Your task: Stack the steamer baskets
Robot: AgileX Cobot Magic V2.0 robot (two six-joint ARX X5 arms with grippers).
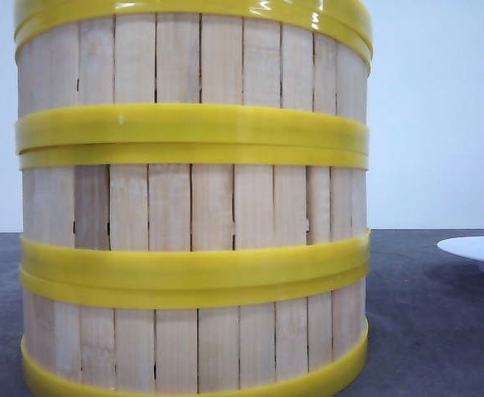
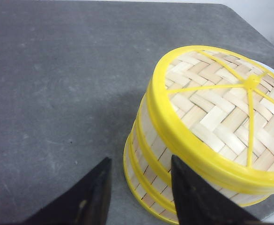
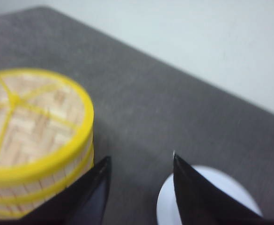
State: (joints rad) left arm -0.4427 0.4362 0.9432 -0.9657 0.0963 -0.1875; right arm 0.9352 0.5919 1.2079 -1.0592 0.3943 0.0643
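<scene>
Standing stacked, steamer baskets (image 1: 192, 207) show no writing; both grippers (image 2: 139, 187) (image 3: 141, 185) gape empty.

Front low, close, wrists overhead, sharing baskets (image 1: 192, 207)

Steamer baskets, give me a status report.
Both grippers open, empty. Steamer baskets stacked three high on the table. White plate beside the stack, clear.

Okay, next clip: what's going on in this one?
Three steamer baskets stand in one stack on the grey table, the woven face of the top one showing. Neither arm holds anything: the left gripper hangs open beside the stack, and the right gripper is open too, above the table near a white plate. The stacking looks done.
</scene>
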